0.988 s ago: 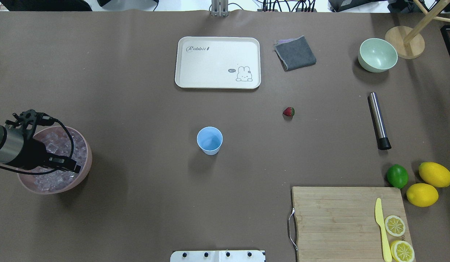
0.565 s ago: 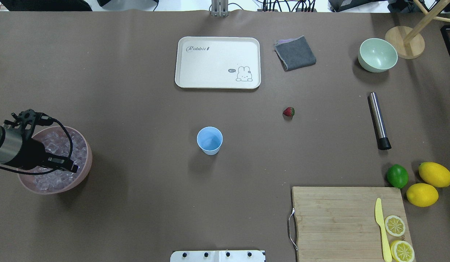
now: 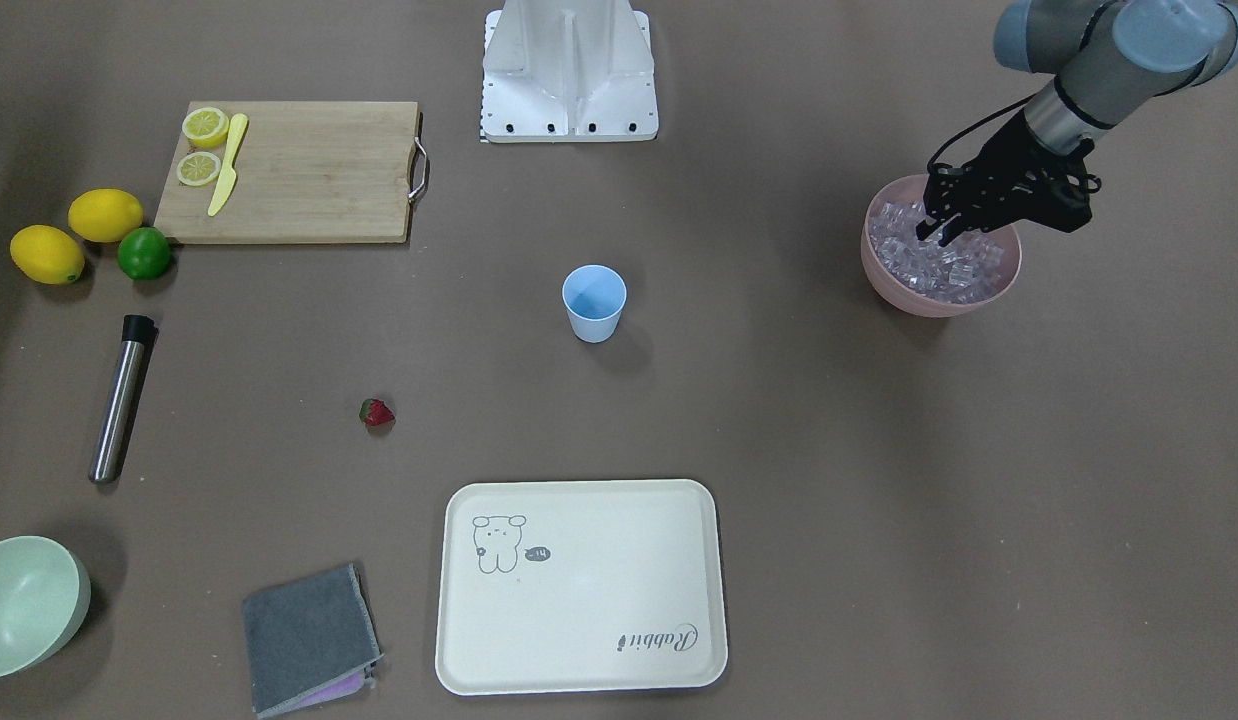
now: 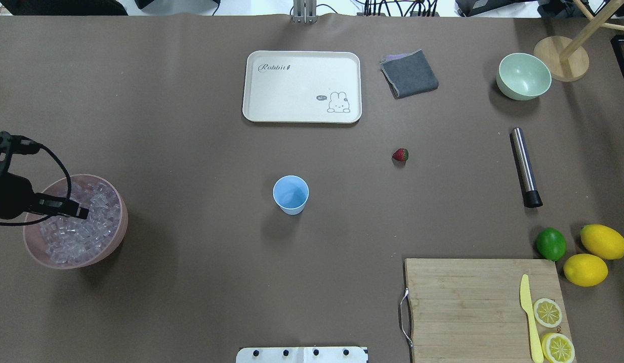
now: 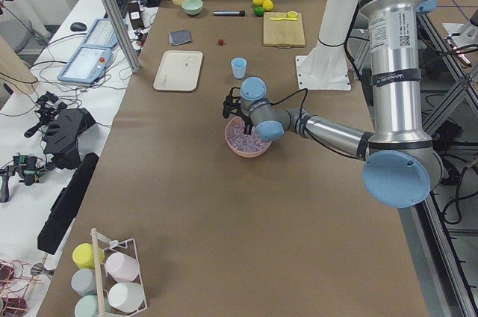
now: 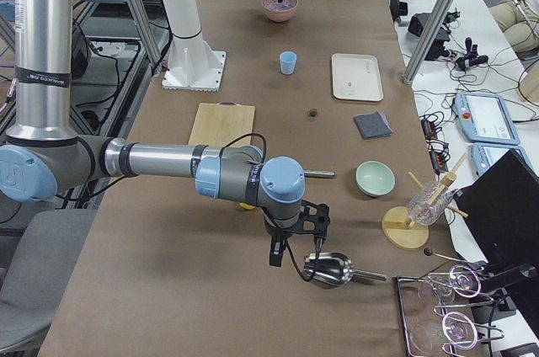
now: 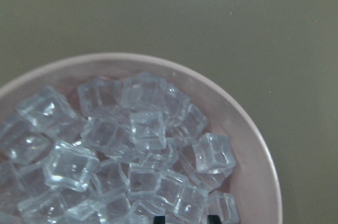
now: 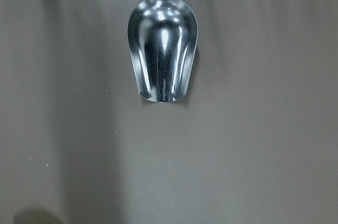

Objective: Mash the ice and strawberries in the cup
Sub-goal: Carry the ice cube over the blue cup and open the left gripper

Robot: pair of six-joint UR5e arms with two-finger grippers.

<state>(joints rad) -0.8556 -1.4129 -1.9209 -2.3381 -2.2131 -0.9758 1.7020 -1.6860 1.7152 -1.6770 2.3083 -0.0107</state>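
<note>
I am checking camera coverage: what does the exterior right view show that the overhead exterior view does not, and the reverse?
Only exterior right shows the right pincer near a metal scoop. Only overhead shows the lime, hidden behind the right arm in the other. Both show the cup, the tray and the left pincer at the pink bowl of ice.

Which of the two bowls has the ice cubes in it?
The pink bowl, under the left gripper, is heaped with ice; the green bowl holds nothing visible.
</note>
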